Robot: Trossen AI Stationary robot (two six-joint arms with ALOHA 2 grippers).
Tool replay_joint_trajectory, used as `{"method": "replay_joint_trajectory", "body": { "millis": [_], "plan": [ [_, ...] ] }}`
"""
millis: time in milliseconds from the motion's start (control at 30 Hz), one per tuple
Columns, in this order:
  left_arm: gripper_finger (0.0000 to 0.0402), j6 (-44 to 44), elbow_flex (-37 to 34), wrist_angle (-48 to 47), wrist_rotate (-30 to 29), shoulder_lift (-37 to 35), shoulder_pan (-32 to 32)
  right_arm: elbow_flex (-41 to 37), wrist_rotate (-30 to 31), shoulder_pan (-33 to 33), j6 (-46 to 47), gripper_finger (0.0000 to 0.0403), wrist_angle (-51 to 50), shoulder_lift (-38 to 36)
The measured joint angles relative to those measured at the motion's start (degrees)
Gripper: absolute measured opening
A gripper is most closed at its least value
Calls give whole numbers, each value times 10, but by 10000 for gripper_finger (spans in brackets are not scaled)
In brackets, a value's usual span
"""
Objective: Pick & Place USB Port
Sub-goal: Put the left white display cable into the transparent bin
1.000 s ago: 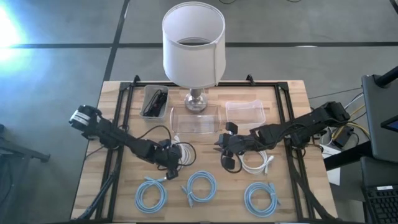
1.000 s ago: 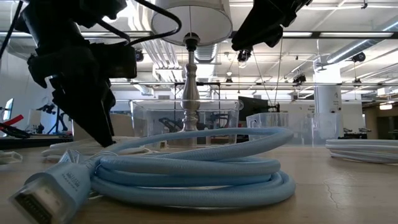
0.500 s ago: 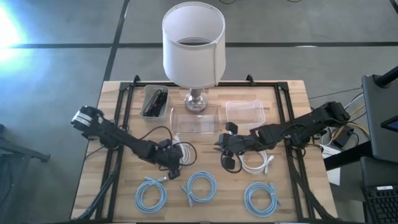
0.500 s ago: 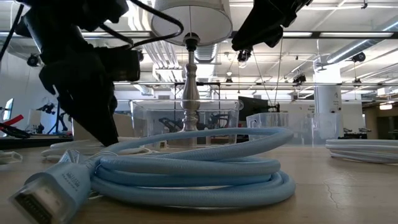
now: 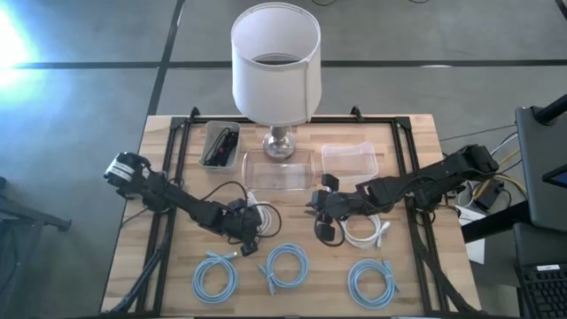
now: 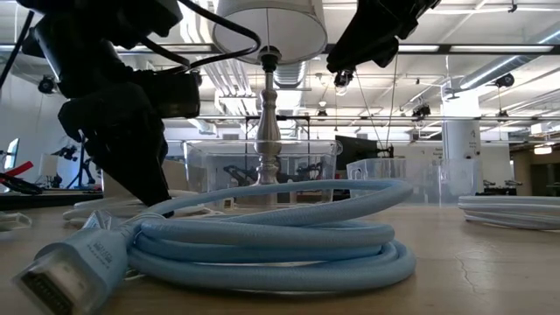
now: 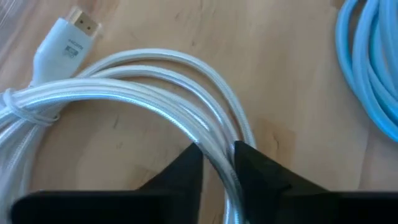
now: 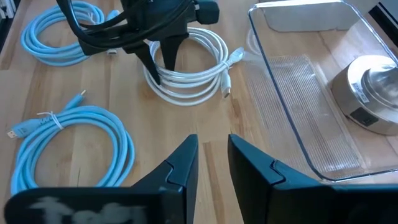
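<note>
A white coiled cable (image 5: 260, 215) lies flat on the wooden table, left of centre; its flat white plug (image 7: 71, 37) shows in the left wrist view. My left gripper (image 5: 249, 232) stands over the coil's near-left side and is shut on its strands. It also appears in the right wrist view (image 8: 158, 62) and as a dark mass in the low view (image 6: 157, 194). My right gripper (image 5: 328, 232) hovers nearly shut above bare wood right of centre (image 8: 213, 149), beside a second white cable (image 5: 365, 232). My left gripper pinches a bundle of the white coil's strands (image 7: 219, 163) between its two fingers. The fingers come from above, pointing down, and lie across the strands. One finger (image 8: 171, 57) is inside the loop and the other (image 8: 148, 65) outside. The coil lies on the table.
Three light-blue coiled cables lie along the near edge (image 5: 215, 276) (image 5: 286, 266) (image 5: 372, 282); the middle one fills the low view (image 6: 271, 236). Farther back stand two clear tubs (image 5: 279, 168) (image 5: 352, 159), a dark tray (image 5: 220, 144) and a lamp (image 5: 275, 62).
My left gripper has edged a little toward the table's right, staying low over the white coil. The coil has stayed where it was.
</note>
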Motion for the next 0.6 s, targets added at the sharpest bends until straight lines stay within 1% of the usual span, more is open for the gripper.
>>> {"method": "replay_joint_trajectory", "body": {
  "millis": [133, 167, 300, 367, 467, 600],
  "plan": [
    [24, -1, 0, 12, 11, -1, -1, 0, 0, 0, -1, 89, 0, 0],
    [19, 1, 2, 11, 11, -1, -3, 0, 0, 0, -1, 89, 0, 0],
    [21, 18, 21, 12, 13, -7, -12, 0, 0, 0, -1, 85, 0, 0],
    [25, 24, 36, -7, 14, -7, -16, 0, 0, 0, -1, 81, 0, 0],
    [26, 22, 66, -69, 14, -7, -18, 0, 0, 0, -1, 75, 0, 0],
    [23, 23, 133, -175, 14, -7, -24, 0, 0, 0, -1, 71, 0, 0]
  ]
}}
